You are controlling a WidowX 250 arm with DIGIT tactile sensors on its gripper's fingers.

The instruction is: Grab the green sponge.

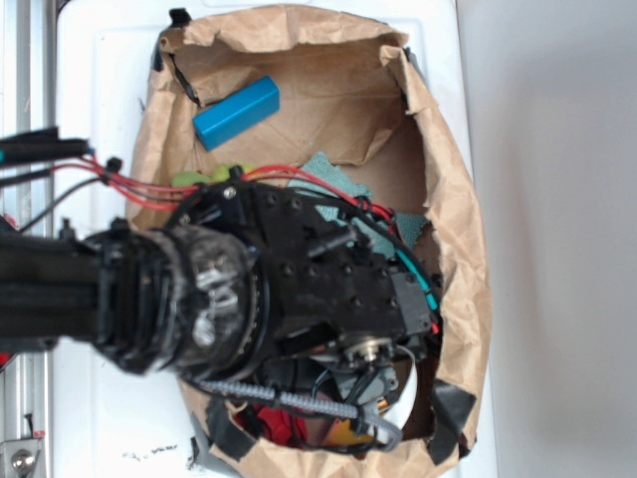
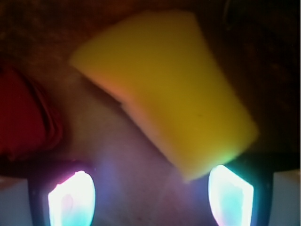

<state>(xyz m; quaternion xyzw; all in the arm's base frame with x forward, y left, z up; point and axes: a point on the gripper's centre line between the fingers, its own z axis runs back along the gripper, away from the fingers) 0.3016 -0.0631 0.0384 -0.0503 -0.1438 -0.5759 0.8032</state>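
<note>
Hiding the green sponge (image 2: 164,89) in the exterior view, hand (image 2: 150,195) spread, fingertips blurred.

The scene is viewed from overhead by the exterior camera, looking down into a brown paper bag (image 1: 453,229) largely covered by the arm. The wrist view is taken very close, just behind the fingers (image 2: 71,197). Ahead of them, the yellow sponge (image 2: 169,89) and red bundle (image 2: 23,117) are seen, glimpsed by both views.

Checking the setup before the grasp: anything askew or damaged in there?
The green sponge, yellow in colour, lies diagonally across the end effector, one corner close to a fingertip. The paper bag lining the bin is crumpled and torn along its rim. Nothing spilled.
</note>
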